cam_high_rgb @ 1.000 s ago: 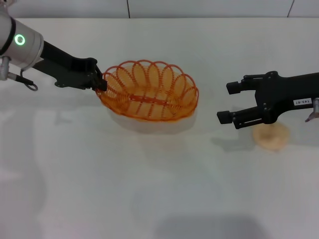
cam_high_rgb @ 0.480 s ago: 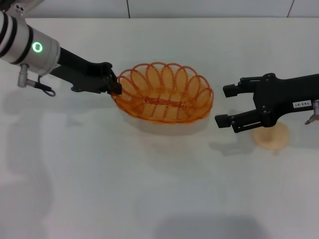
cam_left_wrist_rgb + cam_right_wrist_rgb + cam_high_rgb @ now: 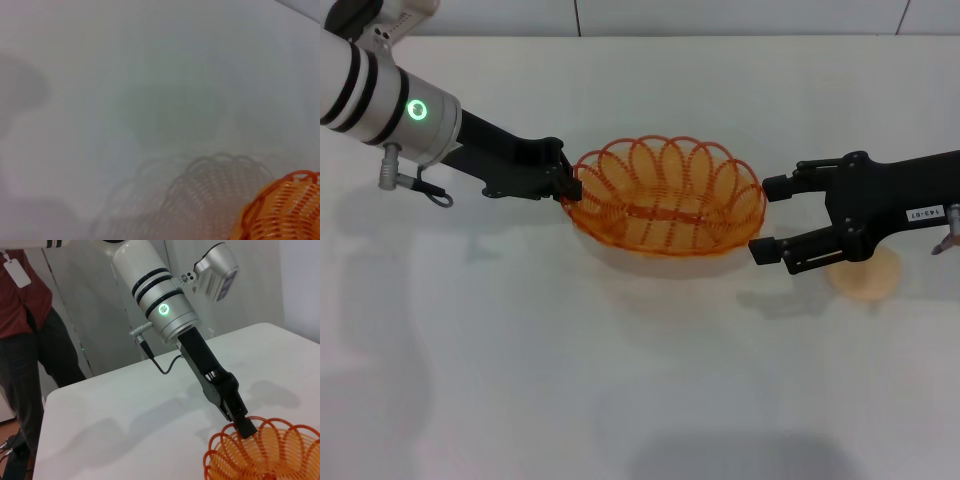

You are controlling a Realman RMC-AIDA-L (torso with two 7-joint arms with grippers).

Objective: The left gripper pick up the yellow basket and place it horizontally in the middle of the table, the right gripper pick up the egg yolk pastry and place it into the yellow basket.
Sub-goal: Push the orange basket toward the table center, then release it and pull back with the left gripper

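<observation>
a large plain white table (image 3: 620,380) fills the scene. on the robot's left, a silver-white cylindrical arm with a glowing green ring ends in the black two-finger left gripper (image 3: 570,183), which is clamped on the near-left end of the rim of an orange-yellow translucent oval basket (image 3: 665,196) woven from thin strands, with a looped scalloped edge. the yellow basket sits around the middle of the table, its long side running left to right; a soft shadow lies beneath it, and from here it is not clear whether its base touches the surface.

from the right wrist camera, the same left gripper (image 3: 245,426) shows pinching the basket's rim (image 3: 265,450), its fingers closed over one of the loops. the left wrist camera shows only an edge of the basket (image 3: 280,210) and its shadow on the white surface.

on the robot's right, the black right gripper (image 3: 772,215), on a black arm bearing a small white label, hovers just beside the basket's right end with its two fingers spread apart and nothing between them. a small pale peach-beige round domed egg yolk pastry (image 3: 868,277) rests on the table just beyond and below that arm, partly hidden by it, well outside the basket.

a person in a dark red shirt (image 3: 25,305) stands behind the table in the right wrist view.
</observation>
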